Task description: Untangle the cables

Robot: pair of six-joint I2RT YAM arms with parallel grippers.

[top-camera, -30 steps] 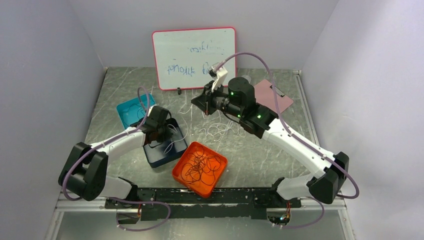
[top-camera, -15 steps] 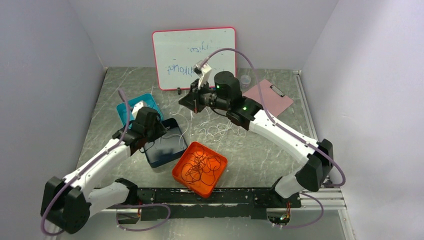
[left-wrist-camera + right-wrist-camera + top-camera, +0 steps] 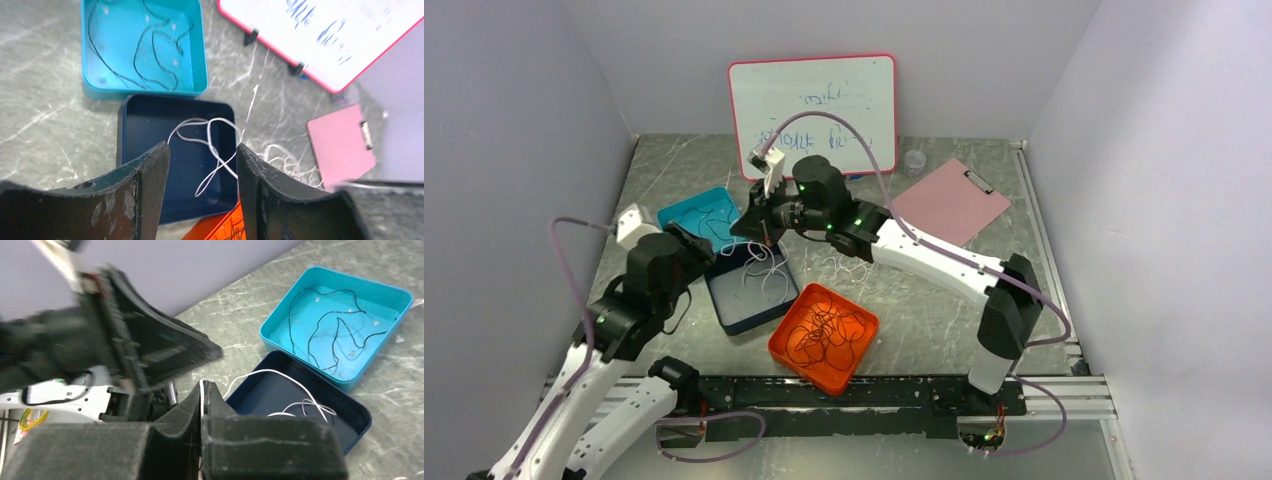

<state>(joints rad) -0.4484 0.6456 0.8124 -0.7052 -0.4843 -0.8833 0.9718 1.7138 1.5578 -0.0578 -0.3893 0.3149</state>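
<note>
My right gripper is shut on a thin white cable and hangs over the far edge of the navy tray. The cable trails down into that tray, where white loops lie. My left gripper is open and empty, held above the tray's left side; its jaws stand wide apart. A teal tray holds a black cable. An orange tray holds a tangle of black cables. A white tangle lies on the table.
A whiteboard leans on the back wall. A pink clipboard and a small clear cup lie at the back right. The three trays sit close together left of centre. Walls close in both sides.
My right arm swung left from above the white tangle to over the navy tray, carrying a white cable. My left arm rose over the navy tray and shifted a little left.
</note>
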